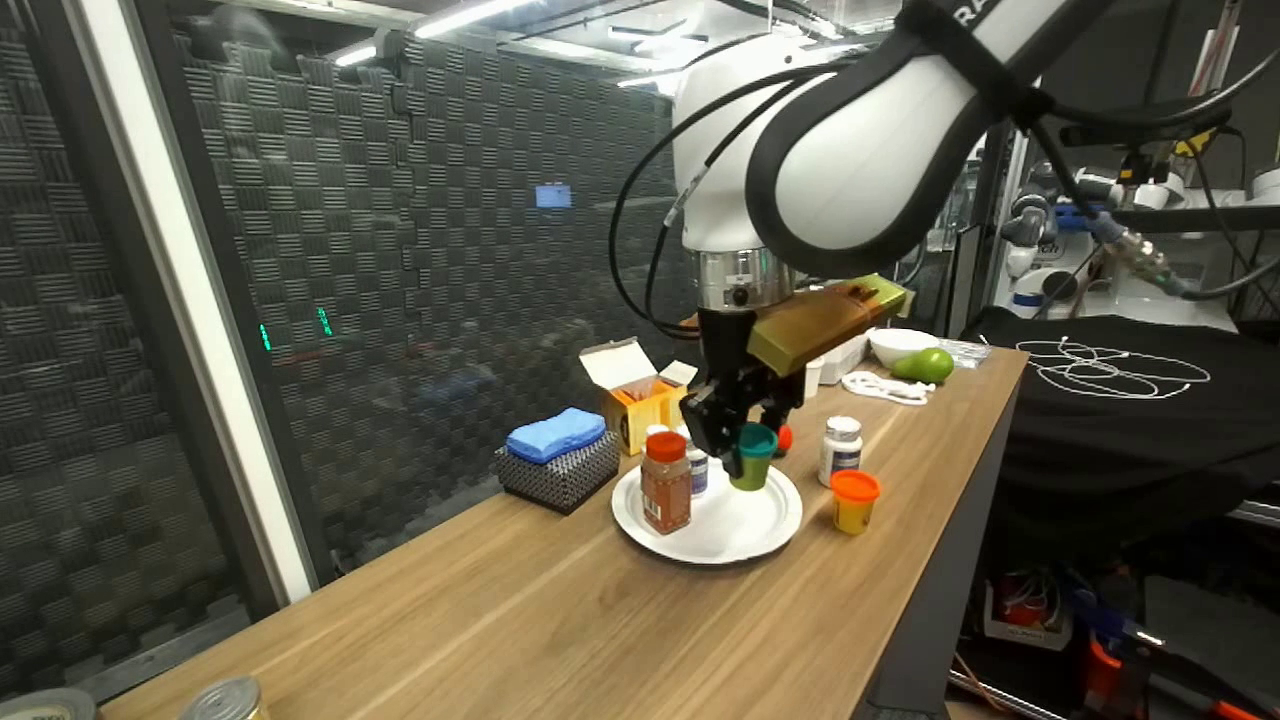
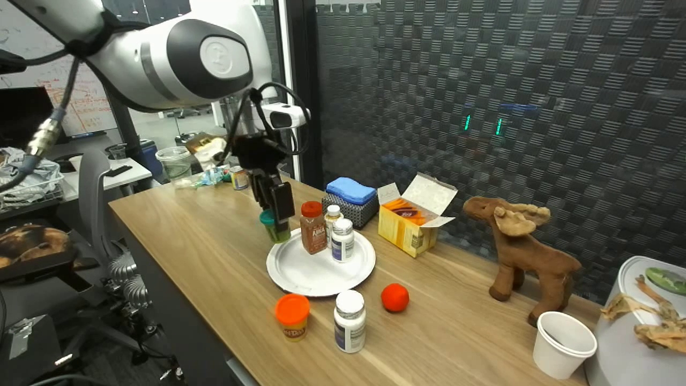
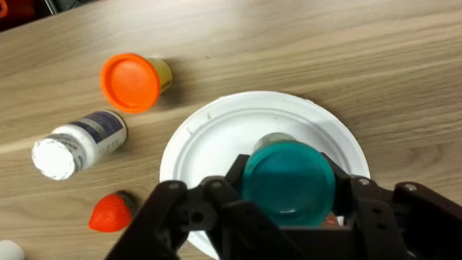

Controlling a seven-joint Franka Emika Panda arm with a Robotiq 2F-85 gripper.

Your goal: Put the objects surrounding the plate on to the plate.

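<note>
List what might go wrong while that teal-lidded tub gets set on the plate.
The hand could bump the red-capped jar standing close by on the plate and topple it, perhaps against the white-capped bottles next to it. The tub might also come down on the plate's rim and tip, since an exterior view shows it near the edge.

The green tub (image 1: 753,457) is filling the gap between the jaws of the gripper (image 3: 287,173). In both exterior views the red jar (image 2: 314,234) is standing on the plate (image 2: 300,276) just beside the jaws, two bottles (image 2: 343,244) crowding it, a mesh box (image 2: 360,212) and a yellow box (image 2: 402,230) blocking farther out. In the wrist view, bare plate is showing to the upper left of the jaws, and open table (image 3: 397,65) is stretching to their upper right. Farther left of them, the orange tub (image 3: 130,83), white bottle (image 3: 97,133) and strawberry (image 3: 111,213) are obstructing, gaps opening between.
</note>
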